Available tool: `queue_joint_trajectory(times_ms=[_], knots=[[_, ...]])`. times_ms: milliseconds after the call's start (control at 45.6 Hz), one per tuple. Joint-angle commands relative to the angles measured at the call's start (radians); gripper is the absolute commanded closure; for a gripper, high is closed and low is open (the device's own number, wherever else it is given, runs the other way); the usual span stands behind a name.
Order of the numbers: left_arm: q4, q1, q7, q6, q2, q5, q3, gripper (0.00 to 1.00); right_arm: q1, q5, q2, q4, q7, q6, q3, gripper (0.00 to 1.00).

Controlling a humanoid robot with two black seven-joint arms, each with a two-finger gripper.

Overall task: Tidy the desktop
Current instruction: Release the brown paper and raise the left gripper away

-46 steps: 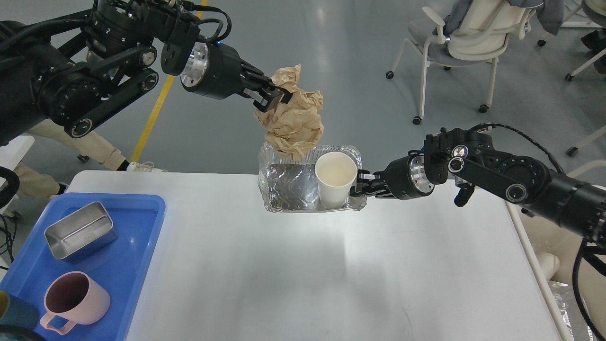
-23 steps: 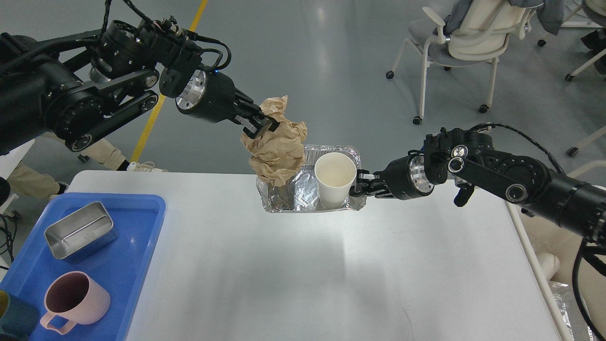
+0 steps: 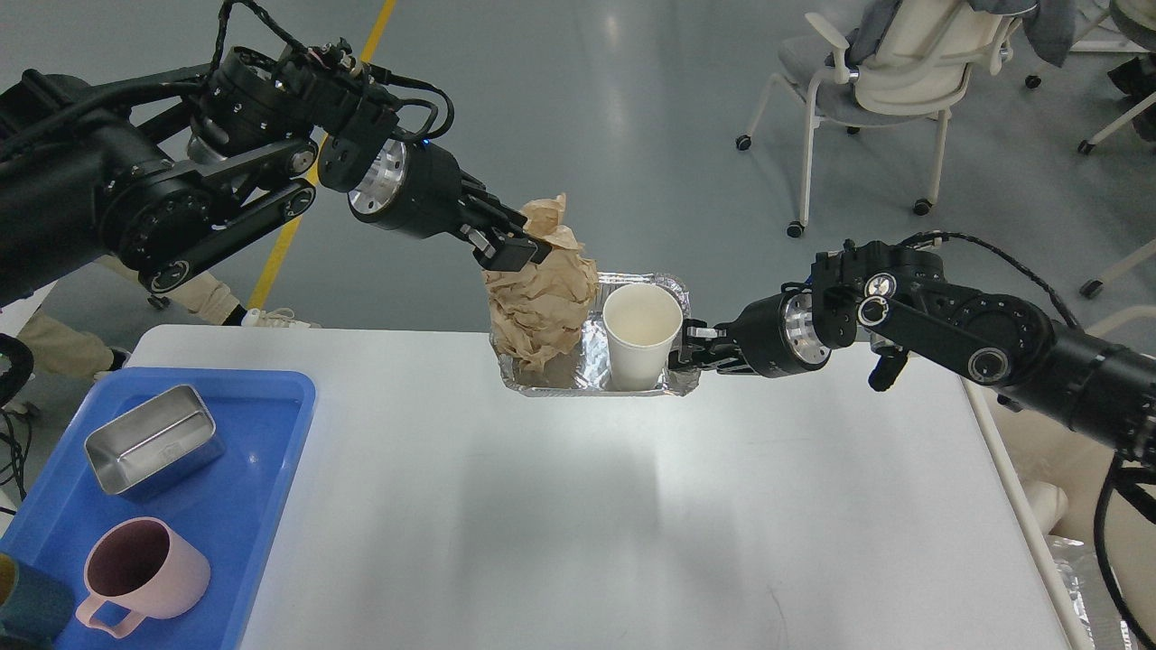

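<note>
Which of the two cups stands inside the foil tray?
The white paper cup stands in the crinkled foil tray; the pink handled mug sits on the blue plastic tray.

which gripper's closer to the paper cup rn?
Right. The right gripper is at the foil tray's rim beside the paper cup; the left gripper is releasing crumpled brown paper in the tray's left side.

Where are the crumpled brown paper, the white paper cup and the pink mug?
crumpled brown paper (image 3: 540,307), head view, middle of the wad
white paper cup (image 3: 639,357), head view, outer wall
pink mug (image 3: 181,575), head view, outer side
</note>
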Motion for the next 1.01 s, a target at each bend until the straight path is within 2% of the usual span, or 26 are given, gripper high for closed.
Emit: queue_joint_trajectory(times_ms=[0, 263, 395, 482, 592, 636, 789, 987], knots=[[0.000, 0.000, 0.003, 0.006, 0.004, -0.007, -0.009, 0.12, -0.002, 0.000, 0.000, 0.000, 0.000, -0.001, 0.000, 1.00], [0.002, -0.005, 0.018, 0.009, 0.007, -0.075, -0.020, 0.11, -0.009, 0.000, 0.000, 0.000, 0.000, -0.008, 0.000, 1.00], [0.000, 0.002, 0.047, 0.009, 0.015, -0.117, -0.054, 0.10, -0.011, 0.000, 0.000, 0.000, 0.000, -0.009, 0.000, 1.00], [0.000, 0.017, 0.099, 0.009, 0.029, -0.148, -0.070, 0.08, -0.011, 0.000, 0.000, 0.000, 0.000, -0.009, 0.000, 1.00], [0.000, 0.074, 0.199, 0.026, 0.072, -0.214, -0.115, 0.05, -0.011, 0.000, 0.000, 0.000, 0.000, -0.009, 0.000, 1.00], [0.000, 0.098, 0.225, 0.035, 0.085, -0.237, -0.138, 0.05, -0.011, 0.000, 0.000, -0.001, 0.000, -0.009, 0.000, 1.00], [-0.001, 0.227, 0.230, 0.090, 0.139, -0.277, -0.251, 0.05, -0.011, 0.000, -0.014, -0.003, 0.000, -0.009, 0.000, 1.00], [-0.001, 0.426, 0.230, 0.121, 0.161, -0.286, -0.523, 0.04, -0.014, 0.000, -0.025, -0.004, 0.000, -0.009, 0.000, 1.00]])
